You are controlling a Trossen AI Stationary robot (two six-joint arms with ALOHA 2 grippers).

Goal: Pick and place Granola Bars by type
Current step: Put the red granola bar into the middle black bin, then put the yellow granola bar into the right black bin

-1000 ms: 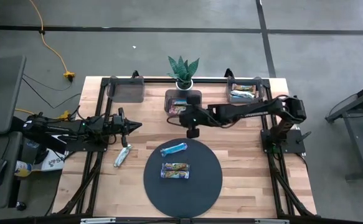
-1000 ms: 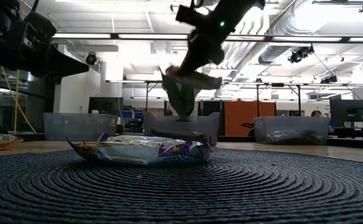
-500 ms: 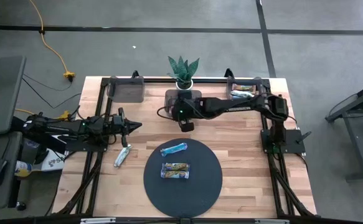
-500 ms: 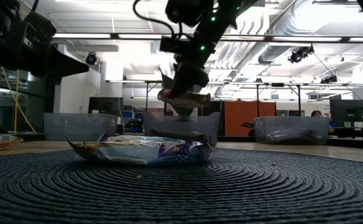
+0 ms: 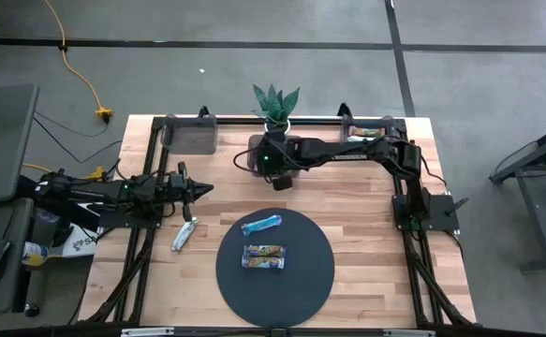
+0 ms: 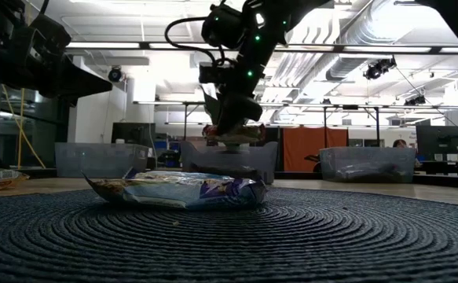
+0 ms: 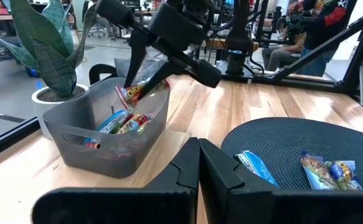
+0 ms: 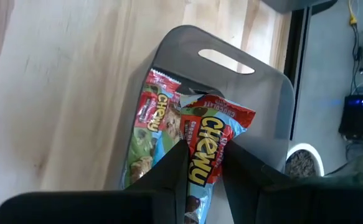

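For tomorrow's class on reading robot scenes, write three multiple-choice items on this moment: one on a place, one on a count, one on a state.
1. Where is the right gripper?
A. over the middle grey bin
B. over the round mat
C. beside the left arm

2. How many bars lie on the dark mat?
A. none
B. three
C. four

3. The right gripper is
A. open, empty
B. shut on a red bar
C. out of view

Answers: 1 A, it hangs above that bin; 2 B, three wrappers show there; 3 B, its fingers pinch the wrapper.
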